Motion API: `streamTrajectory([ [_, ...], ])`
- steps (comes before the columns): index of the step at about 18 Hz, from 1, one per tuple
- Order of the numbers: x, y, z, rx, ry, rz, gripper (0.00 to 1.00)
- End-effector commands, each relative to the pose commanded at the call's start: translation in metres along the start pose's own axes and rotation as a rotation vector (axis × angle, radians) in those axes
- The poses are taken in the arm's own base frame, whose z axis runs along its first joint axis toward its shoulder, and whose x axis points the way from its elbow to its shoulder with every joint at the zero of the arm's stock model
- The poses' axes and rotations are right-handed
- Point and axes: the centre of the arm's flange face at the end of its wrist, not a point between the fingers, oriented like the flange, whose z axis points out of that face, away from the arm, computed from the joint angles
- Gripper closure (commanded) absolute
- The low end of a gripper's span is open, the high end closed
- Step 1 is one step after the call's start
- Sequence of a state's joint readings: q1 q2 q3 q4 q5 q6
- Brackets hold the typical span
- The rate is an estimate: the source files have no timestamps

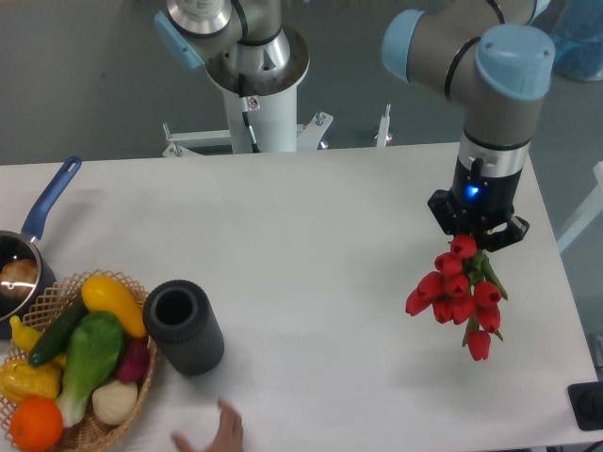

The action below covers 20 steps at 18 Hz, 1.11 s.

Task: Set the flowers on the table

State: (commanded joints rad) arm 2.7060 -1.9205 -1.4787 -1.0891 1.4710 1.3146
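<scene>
A bunch of red tulips [459, 294] with green leaves hangs from my gripper [474, 247] at the right side of the white table [311, 235]. The gripper points straight down and is shut on the stems, with the blooms drooping below it toward the table's front right. I cannot tell whether the lowest bloom touches the table. The fingers themselves are mostly visible above the flowers.
A dark grey cylindrical vase [183, 326] stands at the front left. A wicker basket [85, 428] of vegetables and fruit sits beside it. A blue-handled pot [21, 268] is at the left edge. A human hand [215, 433] shows at the front edge.
</scene>
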Motion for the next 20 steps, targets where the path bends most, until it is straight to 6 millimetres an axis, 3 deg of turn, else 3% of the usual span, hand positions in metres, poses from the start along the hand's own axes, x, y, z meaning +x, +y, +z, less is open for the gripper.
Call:
streamTrajectory([
  [8, 0.005, 0.003, 0.008, -0.01, 0.019, -0.004, 1.0],
  [13, 0.016, 0.0, 0.03, -0.046, 0.049, 0.01, 1.0],
  [18, 0.024, -0.002, 0.044, -0.054, 0.078, 0.014, 0.6],
  [19, 0.024, -0.001, 0.045, -0.053, 0.08, 0.014, 0.4],
  [20, 0.025, -0.001, 0.046, -0.052, 0.08, 0.014, 0.0],
])
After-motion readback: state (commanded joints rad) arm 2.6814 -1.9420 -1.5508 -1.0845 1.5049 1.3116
